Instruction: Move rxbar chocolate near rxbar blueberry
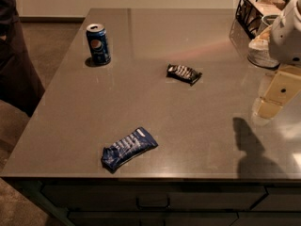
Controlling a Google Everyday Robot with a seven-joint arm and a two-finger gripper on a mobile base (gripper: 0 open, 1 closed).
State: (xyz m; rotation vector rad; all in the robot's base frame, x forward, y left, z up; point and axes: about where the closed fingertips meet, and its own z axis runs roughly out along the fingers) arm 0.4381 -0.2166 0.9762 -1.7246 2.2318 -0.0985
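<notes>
At the right edge of the frame, the gripper (274,98) hangs above the table (197,140), throwing a shadow toward the lower right. Whether it is set wide or narrow I cannot tell from where I stand, though neither bar is in it.

The rxbar chocolate (184,73) lies flat a little right of centre, in the upper half of the frame. The rxbar blueberry (129,148) lies at a slant in the lower left of centre, close to the table's front edge. The two are well apart, with bare tabletop between them. A Pepsi can (98,44) stands upright in the upper left, clear of both.

As I judge it, nothing of the job is done yet. The gripper has to reach left to the black bar, take hold of it, carry it down and left across the frame, and set it beside the blue one.
</notes>
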